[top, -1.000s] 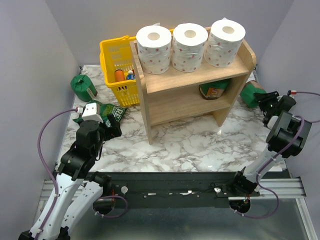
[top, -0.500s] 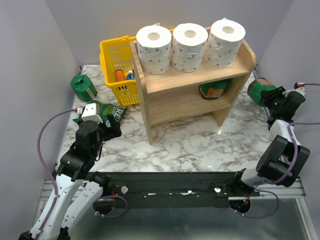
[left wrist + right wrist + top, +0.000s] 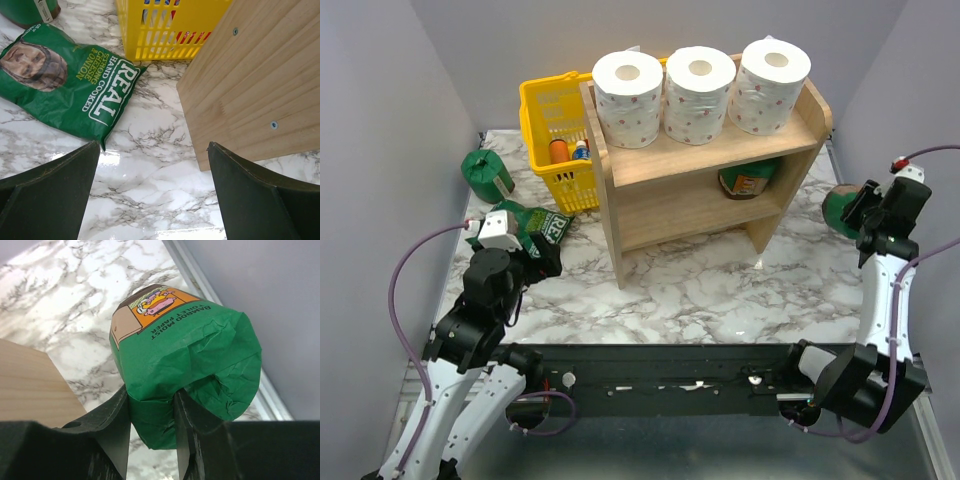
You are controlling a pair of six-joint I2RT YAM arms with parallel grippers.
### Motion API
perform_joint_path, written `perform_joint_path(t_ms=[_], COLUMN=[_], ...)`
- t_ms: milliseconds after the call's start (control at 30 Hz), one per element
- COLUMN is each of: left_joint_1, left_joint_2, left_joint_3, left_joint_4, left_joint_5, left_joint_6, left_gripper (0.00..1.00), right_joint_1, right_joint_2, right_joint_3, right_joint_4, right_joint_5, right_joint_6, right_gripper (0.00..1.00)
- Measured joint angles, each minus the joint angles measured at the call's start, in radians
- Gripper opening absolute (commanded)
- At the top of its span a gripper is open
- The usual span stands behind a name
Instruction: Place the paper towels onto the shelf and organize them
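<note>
Top external view: a broad bare strip of counter point(image 3: 700, 290) runs along the near edge, in front of the shelf point(image 3: 670, 212). At the near left, the left tool point(image 3: 535, 258) hangs with its jaws spread wide, holding nothing, just short of the green bag point(image 3: 542, 224). By the right edge, the right tool point(image 3: 865, 215) pinches a green-wrapped roll point(image 3: 840, 208) beside the shelf's right side. Three white rolls point(image 3: 700, 85) line the top tier and one green roll point(image 3: 750, 180) lies on the lower tier. A last green roll point(image 3: 485, 172) stands near the far left corner.
</note>
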Motion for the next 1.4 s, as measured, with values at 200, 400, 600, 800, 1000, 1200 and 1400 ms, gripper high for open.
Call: perform_joint_path(t_ms=[200,400,600,800,1000,1200,1400], left_joint_1=[0.000,-0.004,-0.013,-0.019,-0.019,-0.019,-0.019], left_joint_2=[-0.026,-0.031,-0.057,-0.095,-0.106,-0.106,-0.106], left_joint_3=[-0.009,-0.011,-0.012,-0.012,-0.012,-0.012,-0.012], left_joint_4=[0.012,0.015,0.015,0.015,0.015,0.015,0.015], left_joint_5=[0.018,0.023,0.025,0.024,0.024,0.023,0.016], left_joint_6=[0.000,0.000,0.000,0.000,0.000,0.000,0.000], left_gripper=[0.99,0.99,0.99,0.99,0.99,0.99,0.99], right_joint_1=[0.051,0.084,0.183,0.288,0.367,0.393,0.406], right_joint_2=[-0.133,-0.277,-0.353,-0.422,-0.510,-0.527,-0.519], right_joint_3=[0.018,0.021,0.081,0.125,0.134,0.179,0.205], right_joint_4=[-0.175,-0.346,-0.514,-0.591,-0.619,-0.605,-0.593], right_joint_5=[0.051,0.053,0.019,-0.096,-0.237,-0.392,-0.509], right_joint_6=[-0.076,-0.157,-0.238,-0.331,-0.413,-0.466,-0.489], right_gripper=[0.29,0.31,0.31,0.27,0.27,0.27,0.27])
